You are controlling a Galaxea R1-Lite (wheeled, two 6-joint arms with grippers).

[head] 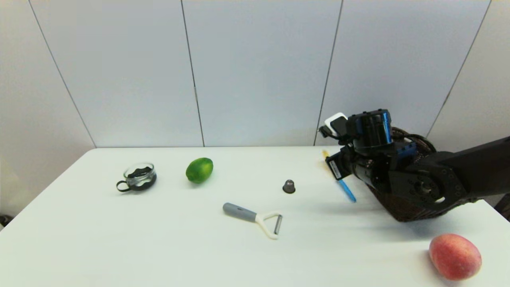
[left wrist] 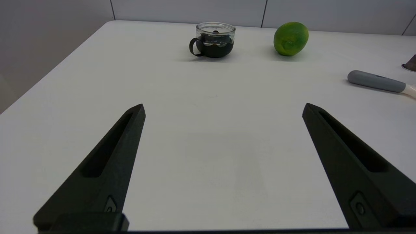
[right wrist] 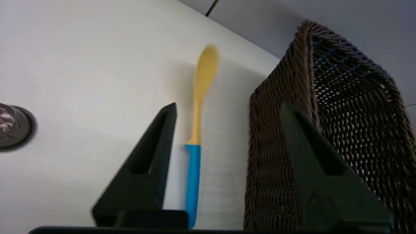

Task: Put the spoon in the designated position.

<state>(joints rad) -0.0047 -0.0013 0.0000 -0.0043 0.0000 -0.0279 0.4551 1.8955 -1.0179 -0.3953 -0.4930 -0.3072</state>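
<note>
The spoon (head: 346, 190) is still settling onto the white table beside the basket (head: 398, 211), with its pale yellow bowl toward the wall and its blue handle toward me. My right arm (head: 370, 159) hangs over the spoon and covers its middle in the head view. In the right wrist view my right gripper (right wrist: 227, 107) is open and holds nothing. The spoon (right wrist: 196, 130) shows between the fingers, close to one finger (right wrist: 146, 162). The other finger stands in front of the basket (right wrist: 341, 97) wall. My left gripper (left wrist: 224, 105) is open over bare table at the front left.
A grey-handled white peeler (head: 255, 217) lies mid-table. A small dark capsule (head: 289, 186) sits left of the spoon. A lime (head: 199, 170) and a glass cup (head: 138, 177) stand at the back left. A peach (head: 454, 256) rests at the front right corner.
</note>
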